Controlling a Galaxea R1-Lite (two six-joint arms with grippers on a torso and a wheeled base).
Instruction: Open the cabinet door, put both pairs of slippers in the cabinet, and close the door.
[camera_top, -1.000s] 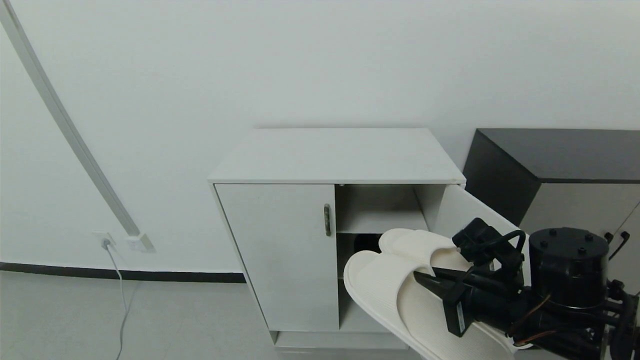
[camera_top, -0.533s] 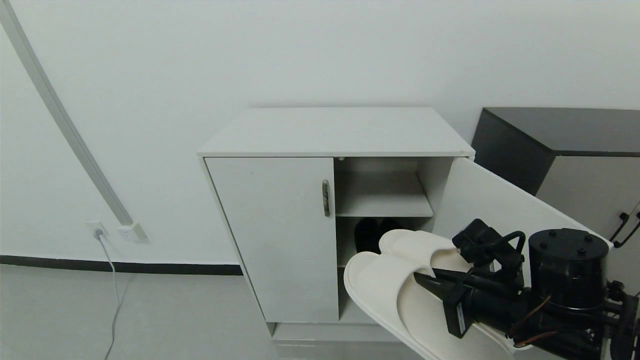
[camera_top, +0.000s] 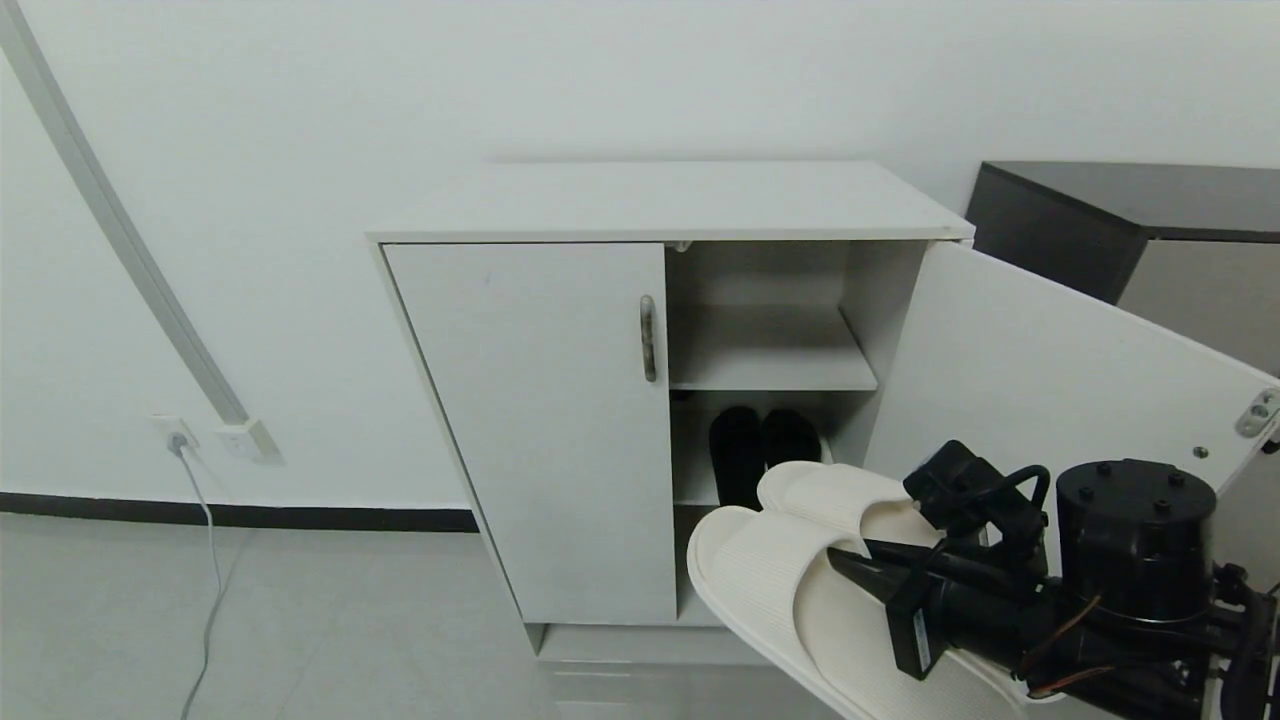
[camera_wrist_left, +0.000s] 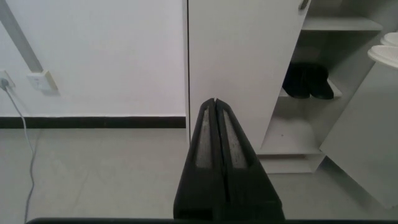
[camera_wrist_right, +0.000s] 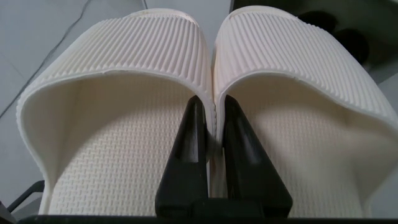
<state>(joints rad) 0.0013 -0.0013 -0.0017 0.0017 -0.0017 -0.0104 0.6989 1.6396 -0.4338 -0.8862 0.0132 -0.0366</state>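
Note:
The white cabinet stands against the wall, its right door swung open and its left door closed. A pair of black slippers lies on the middle shelf, also seen as black slippers in the left wrist view. My right gripper is shut on the inner edges of a pair of white slippers, held in front of the open compartment with toes toward it. In the right wrist view the white slippers sit side by side around the fingers. My left gripper is shut and holds nothing, low before the closed door.
A dark cabinet stands to the right, behind the open door. A wall socket with a cable and a slanted conduit are on the wall to the left. Bare grey floor lies left of the cabinet.
The head view has shifted, so the cabinet sits higher and larger in frame and the black slippers inside show more fully. The right gripper holds the white slippers at the same spot in view.

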